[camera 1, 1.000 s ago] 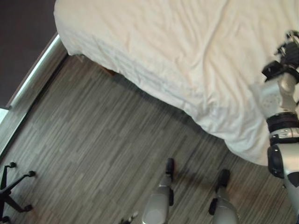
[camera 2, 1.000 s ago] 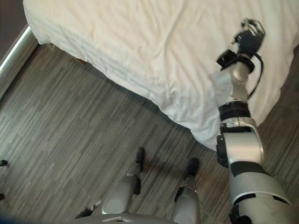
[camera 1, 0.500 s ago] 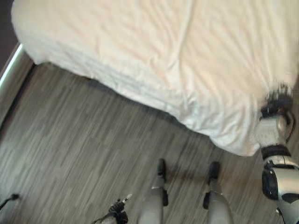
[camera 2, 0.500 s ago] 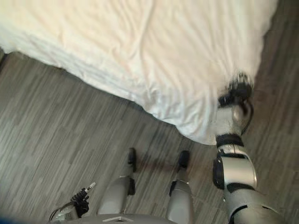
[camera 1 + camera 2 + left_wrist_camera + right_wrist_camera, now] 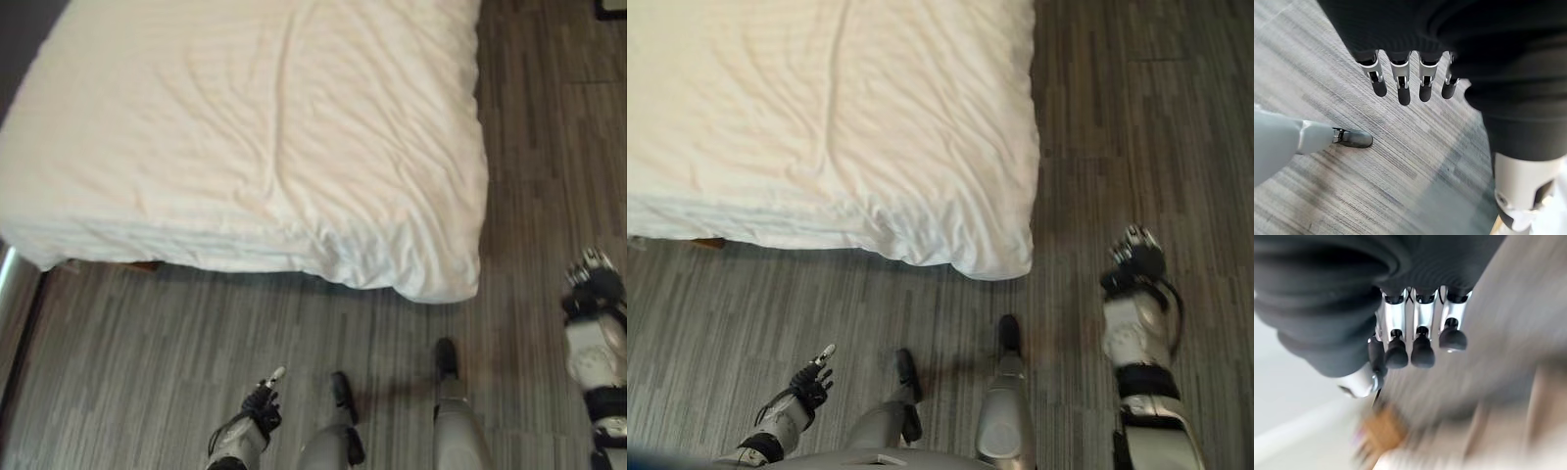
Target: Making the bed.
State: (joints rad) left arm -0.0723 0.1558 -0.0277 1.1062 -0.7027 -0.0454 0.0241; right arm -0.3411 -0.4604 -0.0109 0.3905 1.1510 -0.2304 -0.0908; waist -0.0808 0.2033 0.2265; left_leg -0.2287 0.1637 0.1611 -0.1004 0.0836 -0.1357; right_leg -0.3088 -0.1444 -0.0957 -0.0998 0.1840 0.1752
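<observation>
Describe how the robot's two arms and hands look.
Both arms are silver-grey with dark bands at the joints. The left hand and the right hand each wear a dark ribbed cover, from which silver fingers with dark rounded tips extend in a row.

The bed (image 5: pixel 245 147) wears soft, matt white cloth, finely creased. The floor (image 5: pixel 147 362) looks like grey streaked wood planking, faintly sheened. The left hand's fingers (image 5: pixel 1400 83) are smooth silver metal with dark matt tips.
</observation>
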